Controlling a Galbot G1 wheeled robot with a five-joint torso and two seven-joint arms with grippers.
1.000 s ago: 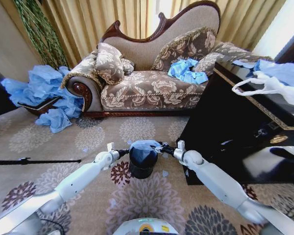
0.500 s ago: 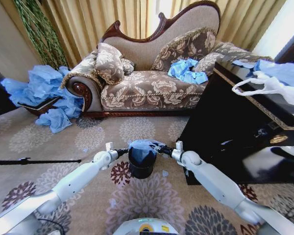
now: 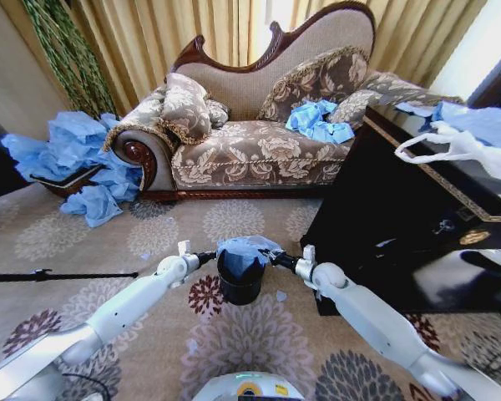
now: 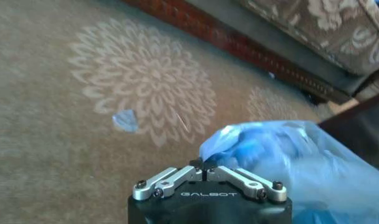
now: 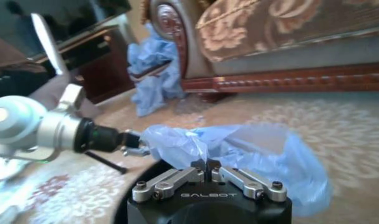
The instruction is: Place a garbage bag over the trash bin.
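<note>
Claws meet at the centre of the head view, low in the frame, where the trash bin (image 3: 239,280) stands on the patterned carpet (image 3: 83,234) with the garbage bag (image 3: 244,249) draped across its top. The left claw (image 3: 209,257) is clamped on the bag's edge at the bin's left side; the right claw (image 3: 278,258) is clamped on the opposite edge, the blue film stretched between them. In the right wrist view, the bag (image 5: 239,154) bunches at the fingertips and the left claw (image 5: 136,145) grips its far edge. Right of the bin stands a dark bench (image 3: 417,225). Beyond, in the upper middle, a sofa (image 3: 259,125) carries blue bags (image 3: 317,119), with more heaped (image 3: 75,159) at upper left.
</note>
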